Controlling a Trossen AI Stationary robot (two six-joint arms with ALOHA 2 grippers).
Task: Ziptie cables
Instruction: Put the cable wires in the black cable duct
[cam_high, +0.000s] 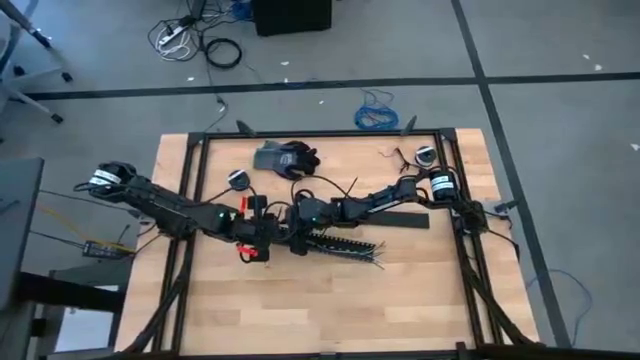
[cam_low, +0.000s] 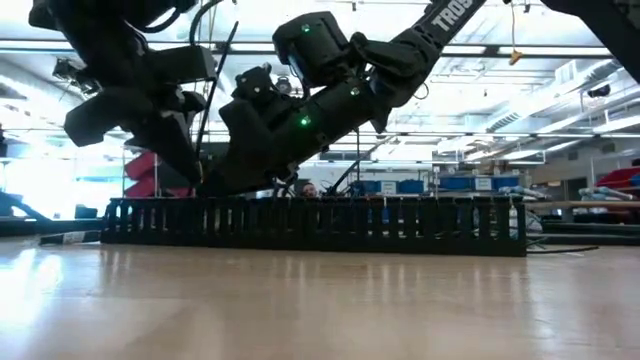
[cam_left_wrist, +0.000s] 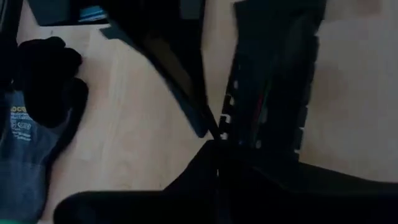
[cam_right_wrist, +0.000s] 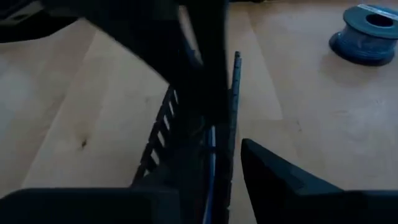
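Both arms reach inward, meeting over the slotted black duct (cam_high: 345, 246)

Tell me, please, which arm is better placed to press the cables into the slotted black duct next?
Probably the right: its gripper sits directly over the slotted duct end where the cables lie. The left gripper waits just beside that end.
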